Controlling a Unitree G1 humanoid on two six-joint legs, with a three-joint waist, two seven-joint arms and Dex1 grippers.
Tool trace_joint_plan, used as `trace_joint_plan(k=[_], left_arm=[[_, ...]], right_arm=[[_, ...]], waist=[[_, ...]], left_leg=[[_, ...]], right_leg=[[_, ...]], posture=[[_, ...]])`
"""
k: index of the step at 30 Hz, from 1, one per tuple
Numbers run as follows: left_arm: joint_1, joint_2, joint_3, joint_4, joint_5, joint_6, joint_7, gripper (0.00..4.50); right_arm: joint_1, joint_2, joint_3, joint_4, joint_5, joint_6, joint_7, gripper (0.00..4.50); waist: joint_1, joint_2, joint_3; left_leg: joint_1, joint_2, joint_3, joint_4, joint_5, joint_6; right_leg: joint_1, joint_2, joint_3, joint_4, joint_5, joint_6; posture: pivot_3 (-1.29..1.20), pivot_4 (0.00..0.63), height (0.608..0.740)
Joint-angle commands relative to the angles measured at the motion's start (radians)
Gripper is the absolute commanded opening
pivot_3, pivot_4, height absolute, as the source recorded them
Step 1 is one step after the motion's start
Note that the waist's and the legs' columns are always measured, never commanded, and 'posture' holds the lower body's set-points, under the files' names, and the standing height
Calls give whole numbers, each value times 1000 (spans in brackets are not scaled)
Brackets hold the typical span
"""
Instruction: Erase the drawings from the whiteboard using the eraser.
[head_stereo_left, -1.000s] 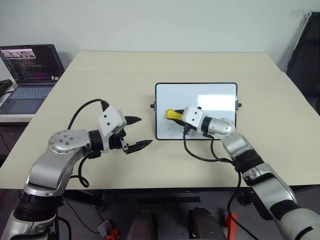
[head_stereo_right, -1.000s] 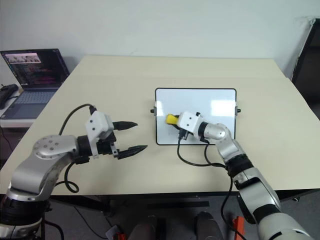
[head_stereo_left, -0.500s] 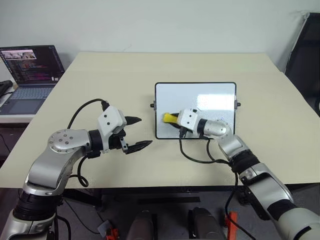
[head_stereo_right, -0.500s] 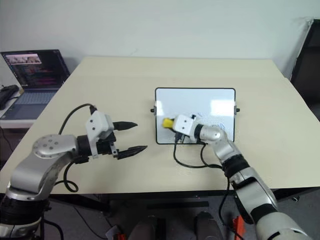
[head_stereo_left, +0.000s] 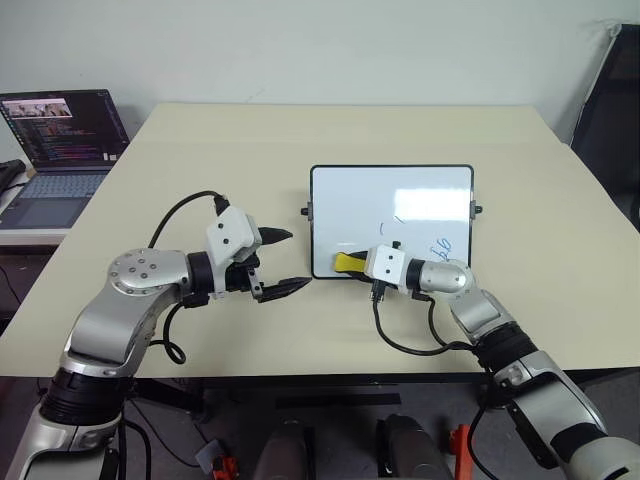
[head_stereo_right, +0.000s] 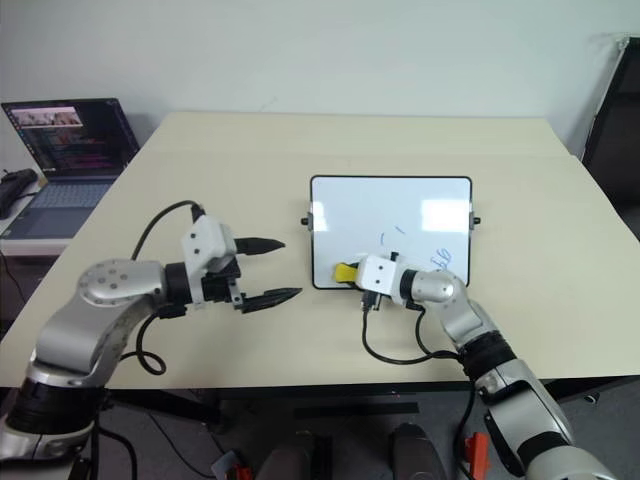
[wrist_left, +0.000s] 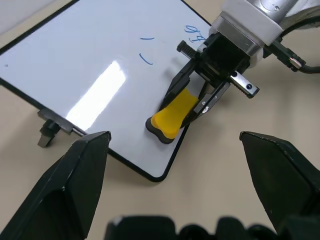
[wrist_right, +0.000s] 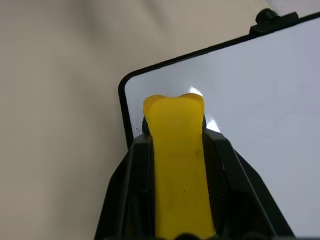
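Left eye view, read from left to right: an open laptop (head_stereo_left: 60, 140) sits on a side desk beyond the table's edge, then the left gripper (head_stereo_left: 283, 262) hovers just off the whiteboard's lower left corner with its two black fingers spread wide and nothing between them. The whiteboard (head_stereo_left: 400, 190) stands on the beige table (head_stereo_left: 230, 140). The right gripper (wrist_left: 196, 98) is clamped on the yellow eraser (head_stereo_left: 349, 262), whose dark underside rests on the board near its lower left corner. The drawings (head_stereo_left: 438, 246), two short blue dashes and a looped scrawl, lie to the right of the eraser, so the wipe should probably sweep rightward across them with the pad kept flat and pressed against the board. The board could slide; the free gripper might steady its frame. A plain pale wall (head_stereo_left: 330, 50) stands behind, and something dark stands at the far right.
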Motion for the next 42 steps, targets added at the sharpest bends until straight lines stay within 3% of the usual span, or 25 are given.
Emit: trace_joint_plan(k=[1, 6, 11, 21, 42], left_arm=[[-39, 5, 6, 25, 6, -32, -22, 4500], [-45, 27, 13, 68, 20, -52, -48, 4500], [-38, 44, 42, 92, 11, -77, -73, 4500], [-51, 32, 25, 69, 13, -64, -79, 4500], [-56, 31, 3, 53, 20, -55, -88, 4500]], right_arm=[[-24, -57, -153, -207, 165, 148, 51, 963], [-28, -162, -279, -441, 342, 370, 127, 963], [29, -404, -439, -545, 457, 483, 235, 963], [314, -673, -558, -469, 388, 431, 314, 963], [368, -710, -596, -505, 431, 441, 319, 963]], waist=[[6, 0, 1], [13, 0, 1], [22, 0, 1], [21, 0, 1], [18, 0, 1]], left_leg=[[-2, 0, -1, 1, 0, 0], [-8, 0, -1, -2, -1, -1], [-17, -1, 0, -7, -1, -1], [-17, -1, 1, -7, -1, -1], [-15, -1, 3, -6, -1, -1]], right_leg=[[-1, 0, 0, 0, 0, 0], [-7, 0, -1, -1, 4, 2], [-18, -1, -2, -2, 3, 1], [-18, -1, -1, -2, 2, 1], [-17, -1, 1, -1, 2, 2]], posture=[[0, 150, 740], [0, 150, 740], [0, 150, 740], [0, 150, 740], [0, 150, 740]])
